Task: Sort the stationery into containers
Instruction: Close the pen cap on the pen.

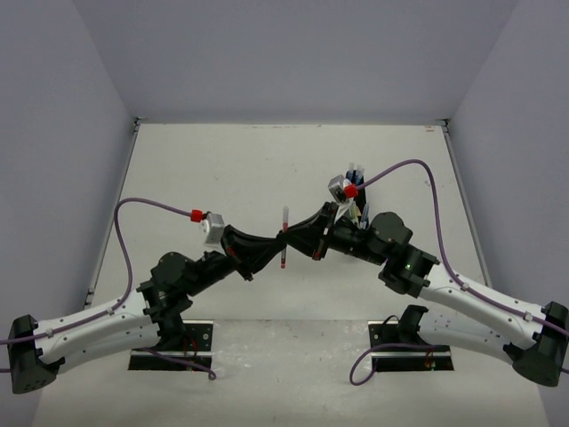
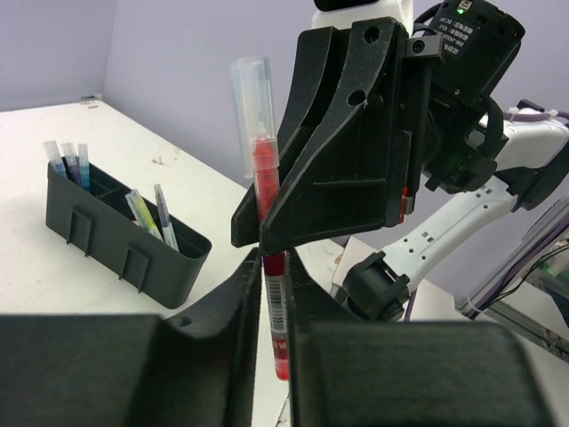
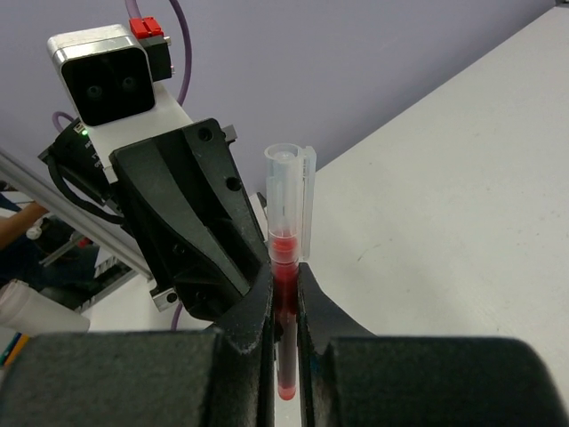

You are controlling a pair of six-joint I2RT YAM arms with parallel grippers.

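Observation:
A red pen [image 1: 284,237] with a clear cap is held upright above the table between both grippers. My left gripper [image 2: 274,264] is slightly open around its lower barrel; the pen [image 2: 267,191] rises out of the fingers. My right gripper [image 3: 285,281] is shut on the same pen [image 3: 286,233], just below the clear cap. In the top view the left gripper [image 1: 272,250] and right gripper [image 1: 298,237] meet at mid-table. The black organiser tray [image 2: 107,236] holds several blue and yellow-green pens [image 2: 147,216]. In the top view the right arm mostly hides the tray; its pens [image 1: 355,172] stick out.
The right arm's wrist and camera [image 2: 462,80] sit close in front of the left wrist camera. The left arm's camera block [image 3: 111,76] faces the right wrist. Purple cables [image 1: 124,222] loop over both arms. Grey walls enclose the white table [image 1: 222,169].

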